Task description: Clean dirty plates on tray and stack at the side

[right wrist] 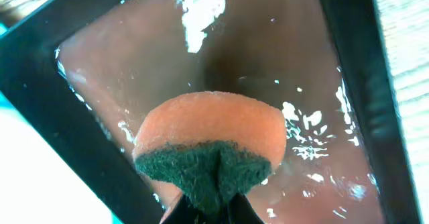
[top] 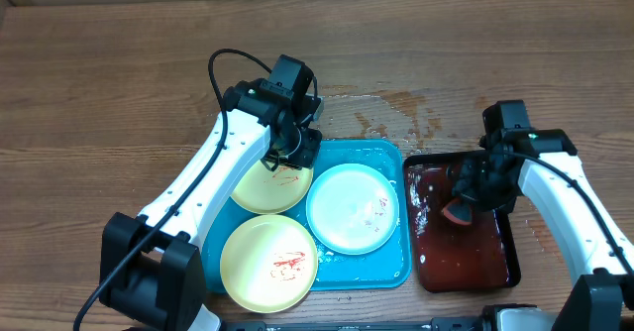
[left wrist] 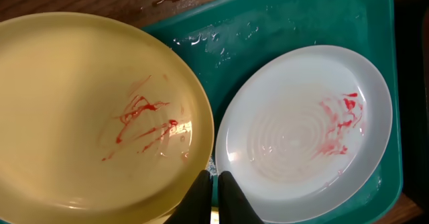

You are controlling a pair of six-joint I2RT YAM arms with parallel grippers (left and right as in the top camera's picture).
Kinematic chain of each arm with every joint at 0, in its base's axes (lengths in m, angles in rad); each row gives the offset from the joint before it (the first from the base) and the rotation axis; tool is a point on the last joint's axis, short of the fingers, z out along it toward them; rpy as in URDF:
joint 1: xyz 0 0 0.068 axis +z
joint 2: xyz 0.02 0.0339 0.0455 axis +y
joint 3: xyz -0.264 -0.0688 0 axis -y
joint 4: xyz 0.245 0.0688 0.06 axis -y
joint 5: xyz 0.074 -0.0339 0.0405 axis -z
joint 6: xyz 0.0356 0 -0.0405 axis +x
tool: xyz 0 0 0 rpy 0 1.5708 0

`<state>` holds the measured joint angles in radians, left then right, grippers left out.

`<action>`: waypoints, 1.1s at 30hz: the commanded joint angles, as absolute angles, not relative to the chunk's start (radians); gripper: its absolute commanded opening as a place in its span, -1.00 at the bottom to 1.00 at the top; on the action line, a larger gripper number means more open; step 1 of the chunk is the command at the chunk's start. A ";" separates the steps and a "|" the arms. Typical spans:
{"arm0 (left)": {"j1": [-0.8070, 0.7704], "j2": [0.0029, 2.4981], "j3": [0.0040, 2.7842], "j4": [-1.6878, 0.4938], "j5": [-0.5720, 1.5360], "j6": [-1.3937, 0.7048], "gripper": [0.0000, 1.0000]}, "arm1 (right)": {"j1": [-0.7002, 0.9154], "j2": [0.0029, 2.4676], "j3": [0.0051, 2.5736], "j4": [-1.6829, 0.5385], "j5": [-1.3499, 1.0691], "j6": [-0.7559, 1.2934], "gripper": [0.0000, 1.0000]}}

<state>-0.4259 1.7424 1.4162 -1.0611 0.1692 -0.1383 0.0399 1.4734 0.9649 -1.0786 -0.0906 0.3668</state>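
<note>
The turquoise tray (top: 394,272) holds three plates. A pale yellow plate (top: 263,190) with red smears lies at its upper left and also shows in the left wrist view (left wrist: 80,117). My left gripper (top: 293,151) is shut above this plate's rim, and its fingers (left wrist: 214,187) sit between it and the white plate (left wrist: 301,117). The white plate (top: 352,208) has faint red smears on its right side. A second yellow plate (top: 269,262) with a red smear lies at the front left. My right gripper (top: 468,194) is shut on an orange and green sponge (right wrist: 211,143) over the dark red tray.
The dark red-brown tray (top: 495,257) with a black rim stands right of the turquoise tray and holds reddish water (right wrist: 268,63). A wet patch (top: 396,113) lies on the wooden table behind both trays. The turquoise tray's floor (left wrist: 268,29) is wet.
</note>
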 commanded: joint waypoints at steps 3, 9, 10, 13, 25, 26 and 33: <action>-0.433 1.748 1.433 -1.052 0.184 -0.133 -0.86 | 0.044 1.488 0.840 -0.970 -0.128 0.394 -0.92; -0.433 1.748 1.433 -1.050 0.184 -0.133 -0.77 | 0.044 1.502 0.711 -0.813 -0.186 0.397 -0.92; -0.433 1.749 1.433 -1.050 0.184 -0.133 -0.73 | 0.044 1.502 0.714 -0.816 -0.186 0.397 -0.92; -0.433 1.748 1.433 -1.051 0.184 -0.134 -0.68 | 0.044 1.502 0.715 -0.816 -0.185 0.397 -0.92; -0.433 1.748 1.433 -1.043 0.265 0.001 -0.91 | 0.044 1.480 0.992 -1.044 -0.157 0.301 -0.92; -0.433 1.748 1.433 -1.047 0.266 0.023 -0.91 | 0.044 1.476 1.037 -1.079 -0.157 0.296 -0.92; -0.434 1.748 1.391 -1.089 0.289 0.075 -0.91 | 0.044 1.444 1.297 -1.280 -0.159 0.276 -0.92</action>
